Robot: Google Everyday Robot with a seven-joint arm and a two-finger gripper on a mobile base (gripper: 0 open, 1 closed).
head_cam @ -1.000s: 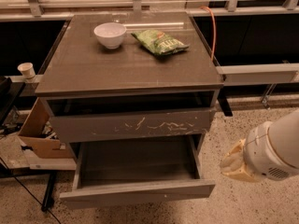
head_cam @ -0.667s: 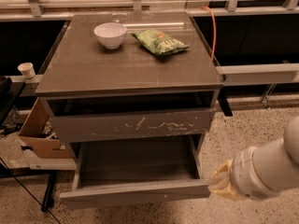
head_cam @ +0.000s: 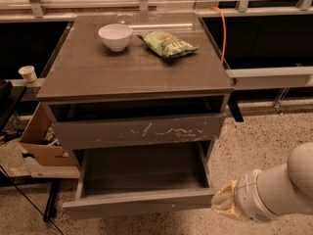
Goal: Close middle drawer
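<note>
The middle drawer (head_cam: pixel 142 202) is pulled far out of the grey-brown cabinet, below the front streaked with white scratches (head_cam: pixel 137 131). Its plain front panel runs along the bottom of the camera view and its inside shows nothing in it. My gripper (head_cam: pixel 221 202), wrapped in a cream cover at the end of the white arm (head_cam: pixel 279 190), is at the lower right, right next to the right end of the drawer's front panel. I cannot tell whether it touches the panel. The lowest front is hidden under the open drawer.
On the cabinet top (head_cam: pixel 98 72) stand a white bowl (head_cam: pixel 115 35) and a green snack bag (head_cam: pixel 167 44). A cardboard box (head_cam: pixel 39 141) sits left of the cabinet, a paper cup (head_cam: pixel 28 74) above it. An orange cable (head_cam: pixel 224 28) hangs at the back right. The floor is speckled.
My arm has moved left and down, bringing the gripper from the right of the cabinet to the right end of the open drawer's front. The drawer has not moved.
</note>
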